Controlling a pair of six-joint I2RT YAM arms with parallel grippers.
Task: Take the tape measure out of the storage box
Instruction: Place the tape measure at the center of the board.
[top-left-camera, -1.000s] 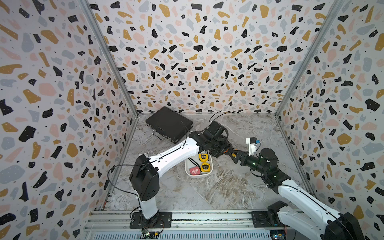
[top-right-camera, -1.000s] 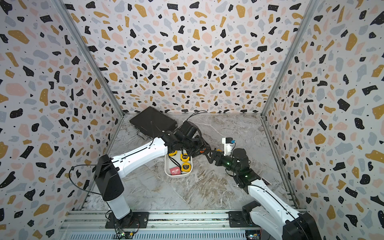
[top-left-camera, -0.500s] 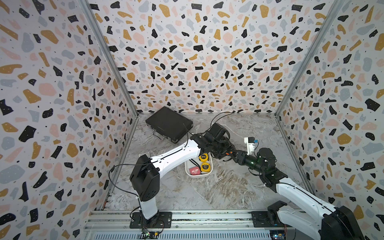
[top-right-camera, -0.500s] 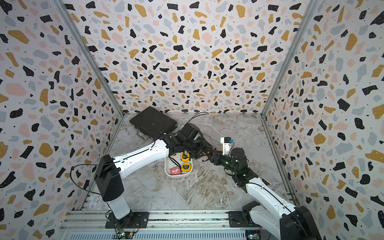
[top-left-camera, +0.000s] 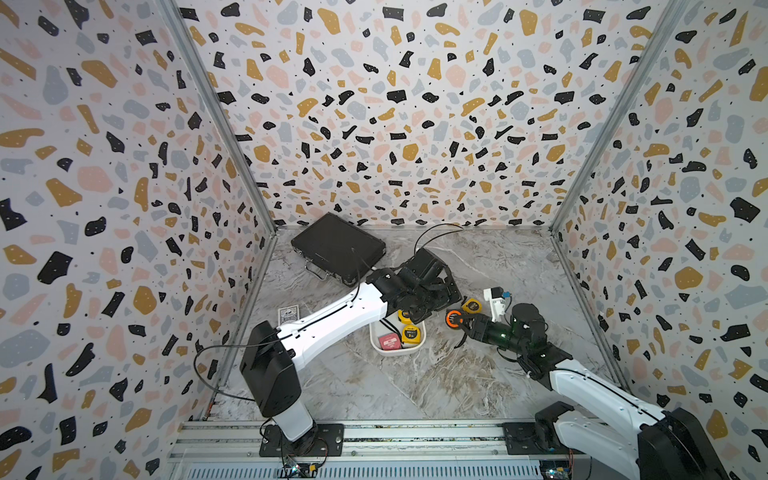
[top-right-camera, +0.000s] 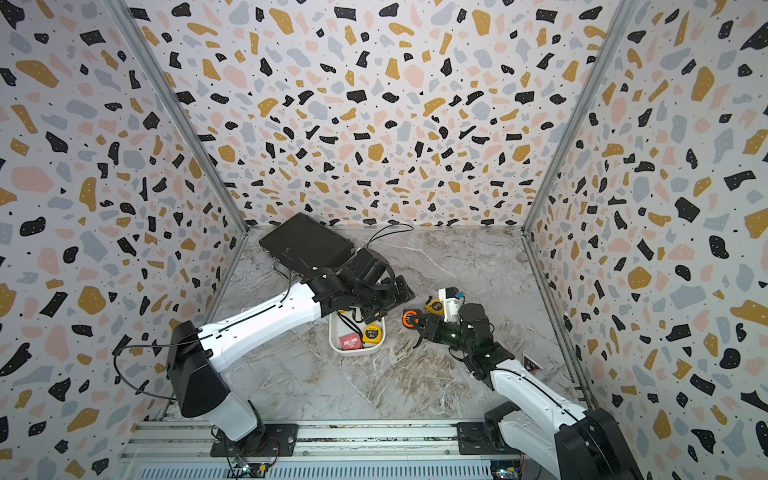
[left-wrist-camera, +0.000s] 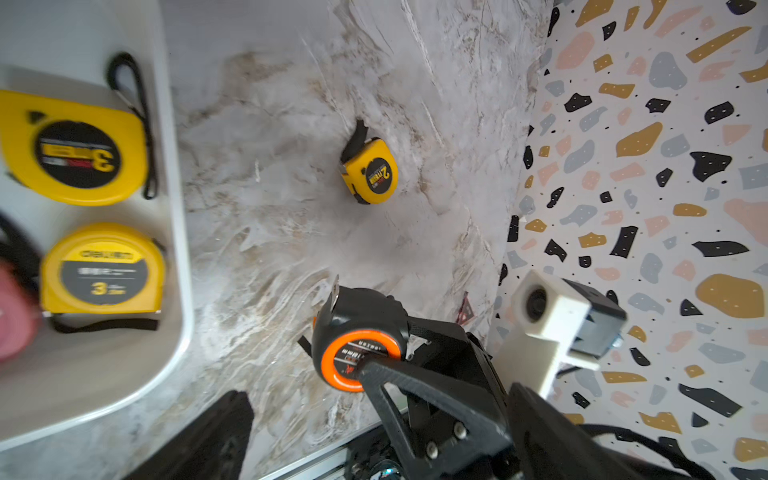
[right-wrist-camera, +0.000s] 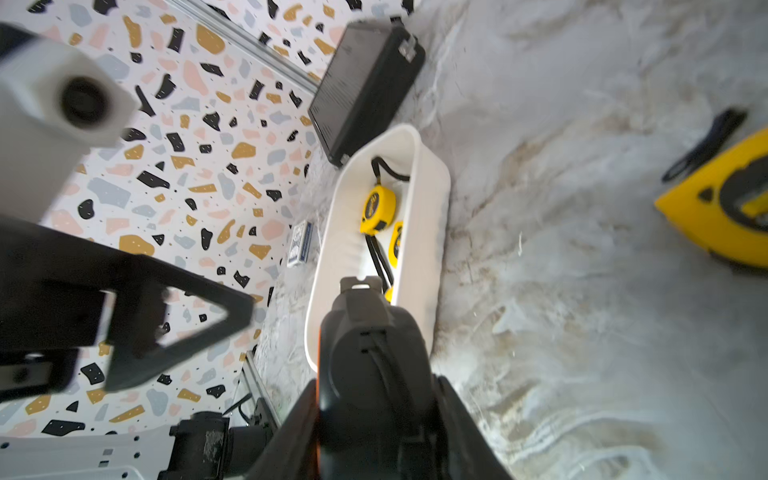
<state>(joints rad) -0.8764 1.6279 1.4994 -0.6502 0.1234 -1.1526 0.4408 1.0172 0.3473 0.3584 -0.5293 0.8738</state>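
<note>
Nearest: the box (top-left-camera: 394, 353), white, low walls, long side running away from my base. A red tape (top-left-camera: 388, 341) lies at its near end, with three yellow tapes (top-left-camera: 409, 332) beside and behind it, all flat, straps loose on the floor of the box. The low walls make these easy to reach from above.

Next, to the right of the box and outside it: my right claw (top-left-camera: 460, 321) is clamped on the orange tape (left-wrist-camera: 355, 328). One finger lies across the orange-ringed face, the other is behind, so the pinch is on the flat sides, which I judge steadier than the rounded edge. That tape is clear of the box wall and over bare table. It looks lifted, but I can't be sure. For this tape the take-out looks done, and setting it down is what's left.

Further on: my left claw (top-left-camera: 434, 301) hangs over the far end of the box, jaws spread wide, nothing between them. It is close to the orange tape but not touching it. My guess is it stands open so it doesn't fight the right grip.

Just past my right claw a small yellow tape (top-left-camera: 471, 306) lies on the table, well apart from the box.

A card pack (top-left-camera: 289, 312) sits by the left wall.

Farthest: the black case (top-left-camera: 338, 247), shut, near the back wall and out of the way.
</note>
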